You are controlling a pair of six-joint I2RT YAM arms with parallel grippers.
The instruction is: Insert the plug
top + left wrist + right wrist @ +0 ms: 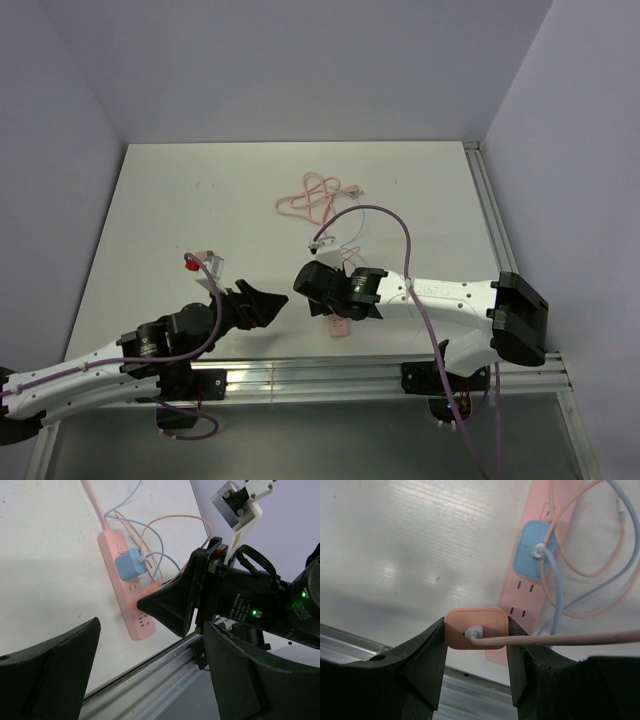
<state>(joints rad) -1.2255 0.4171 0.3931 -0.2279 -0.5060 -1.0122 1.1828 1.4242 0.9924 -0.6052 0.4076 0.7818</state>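
Observation:
A pink power strip (524, 586) lies on the white table near its front edge, with a blue plug (534, 549) seated in it. My right gripper (476, 626) is shut on an orange plug (476, 629) by its two sides, its pink cable (570, 639) trailing right. The orange plug (152, 586) stands over the strip's (142, 627) near sockets; its prongs are hidden. My left gripper (150, 645) is open and holds nothing, just left of the right gripper (320, 290). From above, only the strip's near end (341, 328) shows under the right arm.
An aluminium rail (330, 375) runs along the table's front edge just below the strip. Loose pink and blue cables (315, 195) coil at the table's middle back. A red-tipped fitting (192, 265) sits on the left arm. Walls enclose the table.

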